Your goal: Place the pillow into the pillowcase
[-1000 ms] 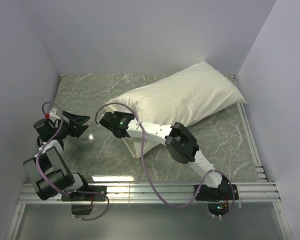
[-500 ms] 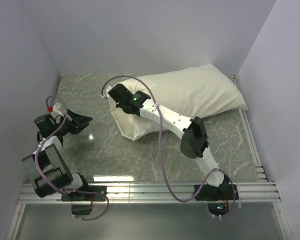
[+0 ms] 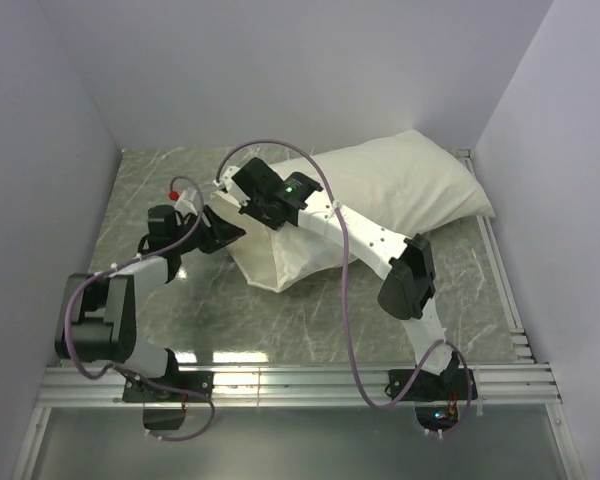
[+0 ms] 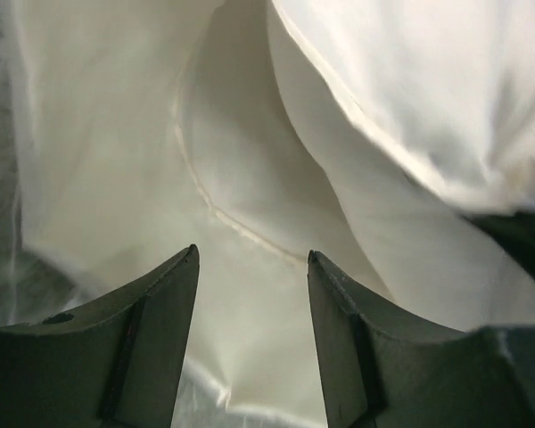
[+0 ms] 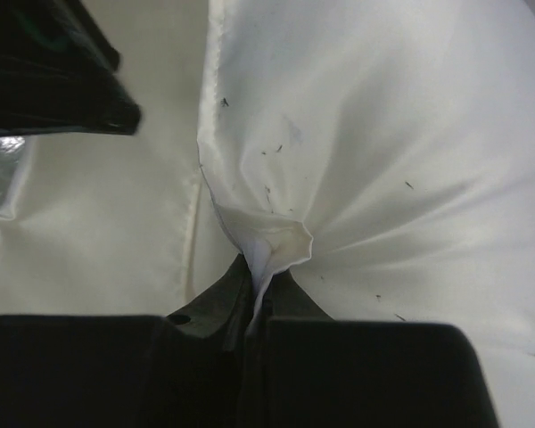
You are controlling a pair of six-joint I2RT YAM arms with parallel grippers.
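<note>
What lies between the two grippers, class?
Only loose cloth of the pillowcase; the right wrist view shows it running from the shut right gripper up to the left gripper.

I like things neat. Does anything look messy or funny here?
The pillowcase is rumpled: its loose end sags in wrinkles by the left hand, and the right hand pinches a puckered fold. Tiny dark flecks dot the cloth.

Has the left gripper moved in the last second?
Yes. The left gripper has swung right, away from the left wall, up to the pillowcase edge.
</note>
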